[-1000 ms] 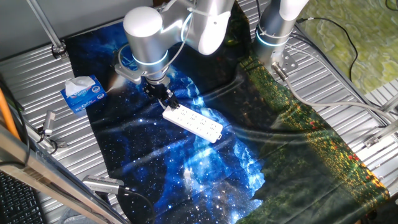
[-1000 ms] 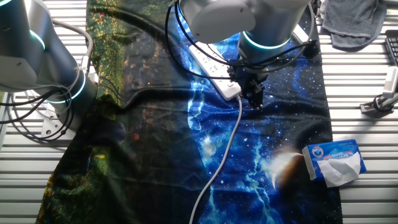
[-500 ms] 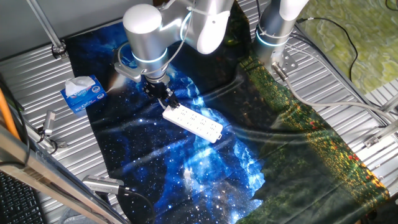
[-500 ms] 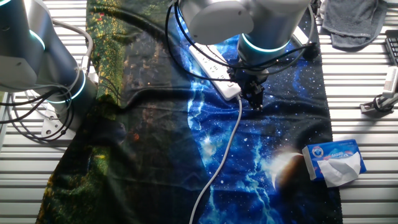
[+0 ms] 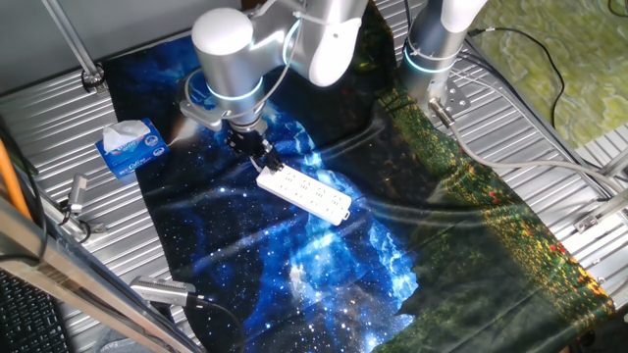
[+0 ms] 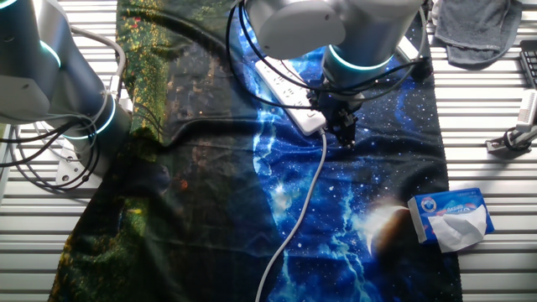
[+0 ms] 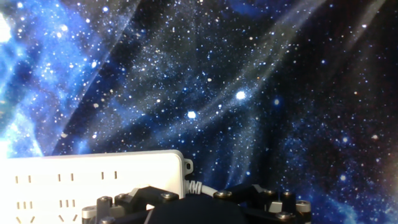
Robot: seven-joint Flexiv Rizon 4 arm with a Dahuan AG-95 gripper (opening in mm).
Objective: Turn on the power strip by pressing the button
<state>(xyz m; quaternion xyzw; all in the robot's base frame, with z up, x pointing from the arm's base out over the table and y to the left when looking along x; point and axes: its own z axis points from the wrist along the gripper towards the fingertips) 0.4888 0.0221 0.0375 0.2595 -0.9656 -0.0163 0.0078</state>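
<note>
The white power strip (image 5: 304,192) lies flat on the starry blue cloth, long axis running from upper left to lower right. It also shows in the other fixed view (image 6: 289,96) and in the hand view (image 7: 87,183), where its cord end sits at the bottom. Its thin white cord (image 6: 304,197) trails off toward the near edge. My gripper (image 5: 257,153) hangs straight down over the strip's cord end, fingertips right at that end; in the other fixed view it (image 6: 344,134) stands at the strip's corner. The button is hidden under the hand. The fingertips are apart.
A blue-and-white tissue pack (image 5: 130,147) lies left of the cloth, also seen in the other fixed view (image 6: 451,216). A second arm's base (image 5: 432,54) stands at the back. A grey cloth (image 6: 478,29) and metal tools (image 6: 512,138) lie on the slatted table (image 5: 69,108).
</note>
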